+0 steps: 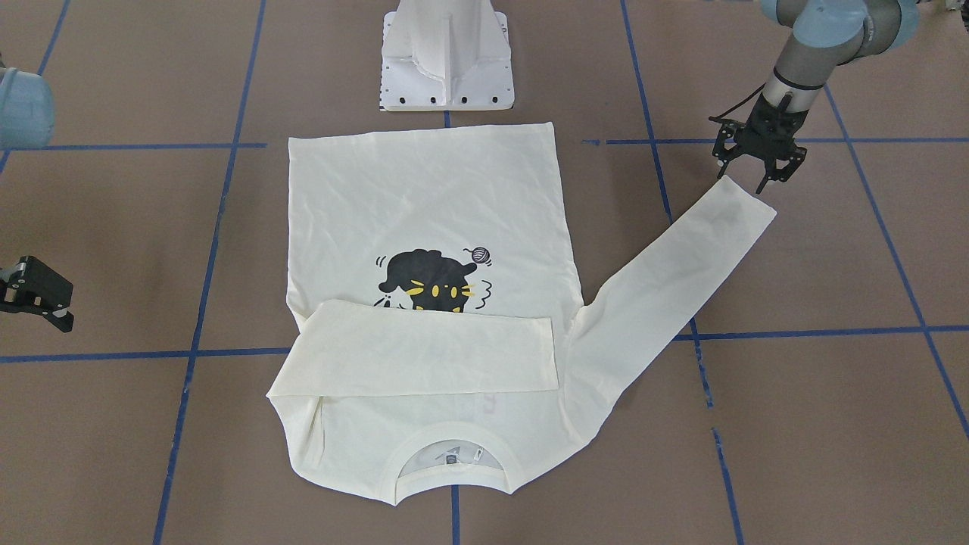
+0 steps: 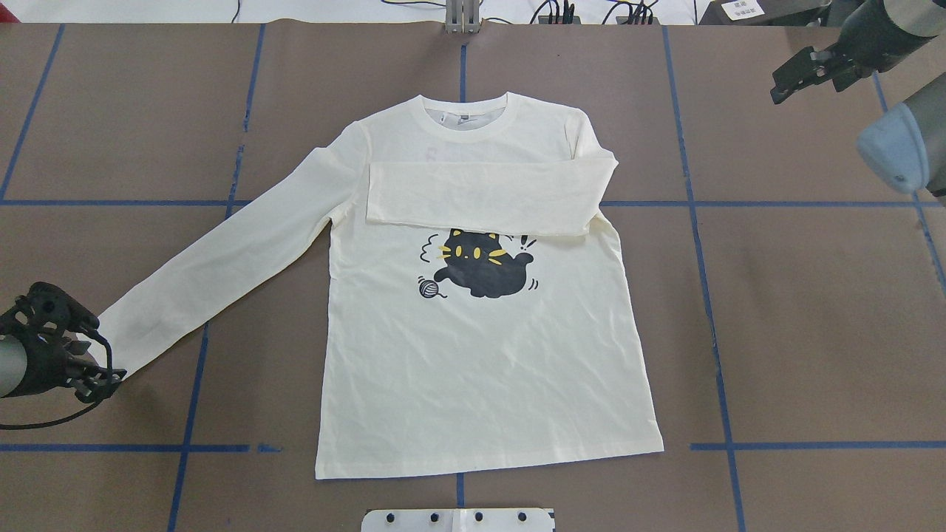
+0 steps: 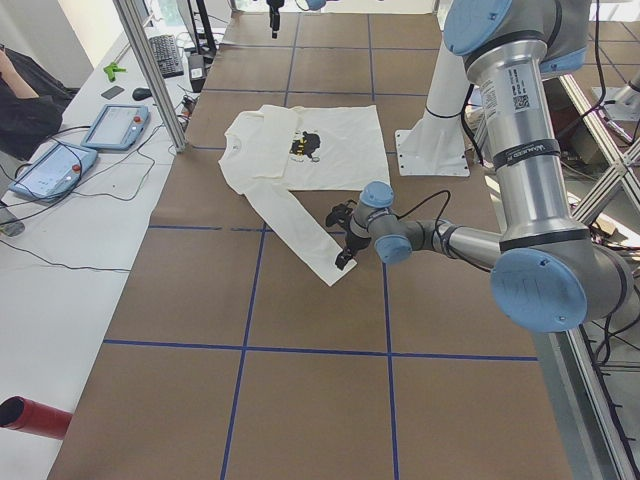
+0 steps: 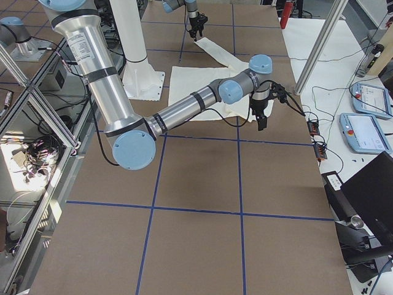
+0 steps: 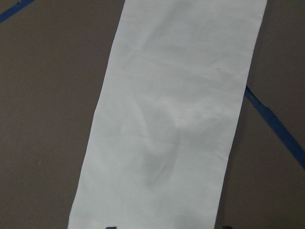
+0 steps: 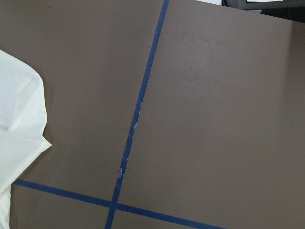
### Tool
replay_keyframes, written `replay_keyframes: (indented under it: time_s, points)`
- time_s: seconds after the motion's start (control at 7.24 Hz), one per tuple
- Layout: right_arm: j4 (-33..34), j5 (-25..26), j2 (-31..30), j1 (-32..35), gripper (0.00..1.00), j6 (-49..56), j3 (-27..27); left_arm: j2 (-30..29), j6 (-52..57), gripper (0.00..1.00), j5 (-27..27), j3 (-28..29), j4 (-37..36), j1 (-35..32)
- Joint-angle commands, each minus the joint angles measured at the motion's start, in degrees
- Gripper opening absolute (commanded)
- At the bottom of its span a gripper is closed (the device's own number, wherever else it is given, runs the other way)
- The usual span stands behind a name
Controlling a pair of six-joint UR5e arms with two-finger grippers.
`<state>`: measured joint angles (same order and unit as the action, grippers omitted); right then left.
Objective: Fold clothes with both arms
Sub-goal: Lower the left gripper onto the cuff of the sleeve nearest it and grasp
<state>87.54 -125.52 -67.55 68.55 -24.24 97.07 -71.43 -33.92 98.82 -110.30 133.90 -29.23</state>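
I find the shirt [image 2: 480, 369] flat mid-surface [image 2: 813, 332], light and limp; I would pinch the outstretched cuff [image 1: 749, 206] beneath the closing left gripper [image 1: 757, 172]; the right gripper's [image 1: 47, 303] opening I cannot tell.

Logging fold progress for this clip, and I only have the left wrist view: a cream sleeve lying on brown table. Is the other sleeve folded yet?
Observer: Yes. The other sleeve lies folded across the chest of the T-shirt, reaching the top of the cat print.
Operator: Where is the right gripper?
Observer: The right gripper is apart from the T-shirt, over bare table.
Operator: And the left one?
Observer: The left gripper is open, at the cuff end of the outstretched sleeve.
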Motion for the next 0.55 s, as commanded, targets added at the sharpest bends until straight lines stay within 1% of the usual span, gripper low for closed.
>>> replay_keyframes:
  time_s: [0.0,0.14,0.28,0.41]
  points:
    - [0.0,0.0,-0.5,0.0,1.0,0.0,0.2,0.1,0.0,0.71,-0.6,0.4,0.0,1.8]
    - [0.0,0.0,-0.6,0.0,1.0,0.0,0.2,0.1,0.0,0.65,-0.6,0.6,0.0,1.9]
    - [0.0,0.0,-0.6,0.0,1.0,0.0,0.2,0.1,0.0,0.55,-0.7,0.7,0.0,2.0]
    - [0.0,0.0,-0.6,-0.1,1.0,0.0,0.3,0.1,0.0,0.38,-0.9,0.8,0.0,2.0]
